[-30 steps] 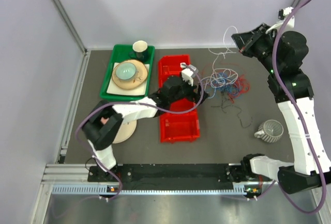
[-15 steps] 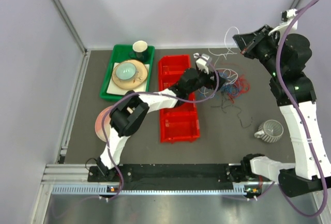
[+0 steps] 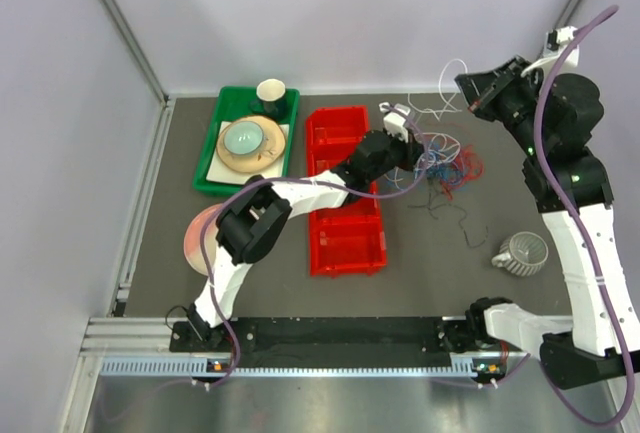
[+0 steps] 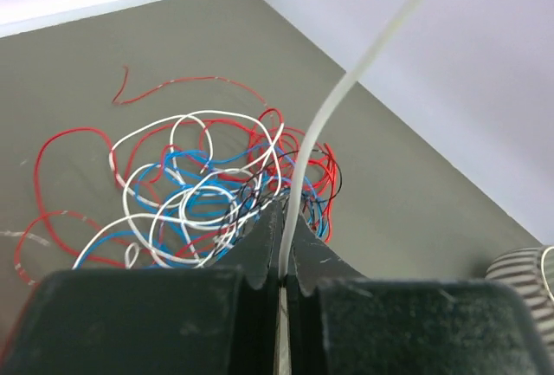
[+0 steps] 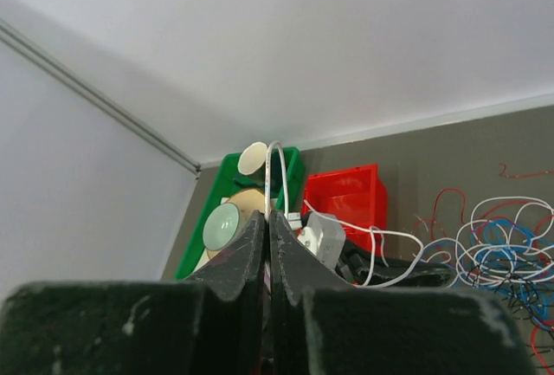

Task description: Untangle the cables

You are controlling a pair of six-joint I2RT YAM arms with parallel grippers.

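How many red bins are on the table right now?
2. Far red bin sits right of the green tray; near red bin sits just in front of it. The left arm crosses over them, hiding where they meet.

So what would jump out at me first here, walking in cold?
The bright tangle of red, blue, white and black cables on the dark table, right of the red bins. Next, the left end effector at the tangle and the raised right end effector beyond it each pinch a white cable.
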